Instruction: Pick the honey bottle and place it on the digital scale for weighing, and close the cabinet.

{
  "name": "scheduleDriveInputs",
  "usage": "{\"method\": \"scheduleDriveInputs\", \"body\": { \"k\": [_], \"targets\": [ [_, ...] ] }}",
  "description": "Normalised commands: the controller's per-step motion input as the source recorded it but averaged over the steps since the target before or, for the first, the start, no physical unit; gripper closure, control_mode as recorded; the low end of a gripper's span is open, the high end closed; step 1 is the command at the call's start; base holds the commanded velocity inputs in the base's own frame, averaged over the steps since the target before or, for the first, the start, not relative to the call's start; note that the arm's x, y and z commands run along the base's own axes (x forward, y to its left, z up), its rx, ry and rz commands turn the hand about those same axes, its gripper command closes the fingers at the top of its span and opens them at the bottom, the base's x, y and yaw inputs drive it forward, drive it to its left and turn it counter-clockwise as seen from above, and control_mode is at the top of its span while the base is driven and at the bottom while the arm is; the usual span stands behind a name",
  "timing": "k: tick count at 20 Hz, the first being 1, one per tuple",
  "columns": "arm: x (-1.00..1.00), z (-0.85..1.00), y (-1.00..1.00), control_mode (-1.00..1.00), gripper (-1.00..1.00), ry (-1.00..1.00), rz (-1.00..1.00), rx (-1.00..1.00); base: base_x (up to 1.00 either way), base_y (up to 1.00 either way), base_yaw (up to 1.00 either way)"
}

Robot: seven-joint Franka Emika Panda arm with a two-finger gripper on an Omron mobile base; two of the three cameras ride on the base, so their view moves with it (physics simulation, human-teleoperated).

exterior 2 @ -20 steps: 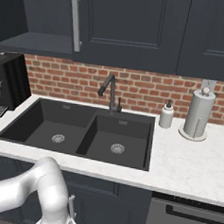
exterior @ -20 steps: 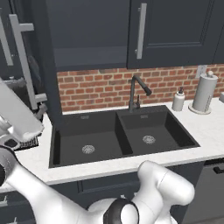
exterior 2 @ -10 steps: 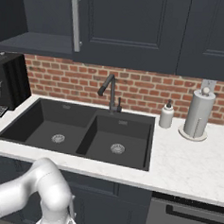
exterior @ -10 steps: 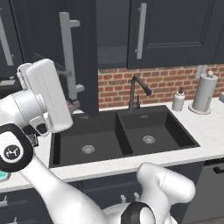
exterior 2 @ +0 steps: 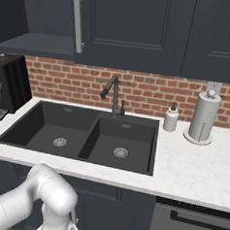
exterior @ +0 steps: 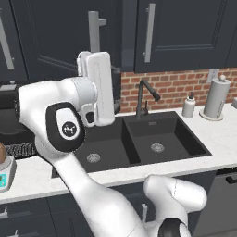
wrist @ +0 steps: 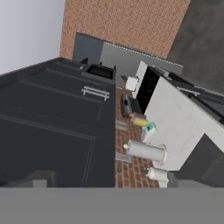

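My arm is raised in front of the cabinet (exterior: 65, 37), well apart from the honey bottle (exterior: 2, 153), which sits on the scale (exterior: 5, 175) at the counter's (exterior: 217, 132) far left, and I cannot tell whether my gripper is open or closed.

The robot arm (exterior: 69, 139) is smooth, round and white, with dark grey joints and one small white logo.
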Motion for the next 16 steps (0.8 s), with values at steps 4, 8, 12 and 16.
{"method": "scheduleDriveInputs", "body": {
  "k": [4,8,12,16],
  "targets": [
    [0.35,-0.07,-0.85,-1.00,-1.00,0.02,0.04,0.10,0.00,0.00,0.00],
    [0.82,-0.19,-0.59,-1.00,-1.00,0.03,0.07,0.09,0.00,0.00,0.00],
    [0.97,-0.32,-0.29,-1.00,-1.00,0.03,0.08,0.06,0.00,0.00,0.00],
    [1.00,-0.40,0.04,-1.00,-1.00,0.00,0.02,-0.01,0.00,0.00,0.00]
  ]
}}
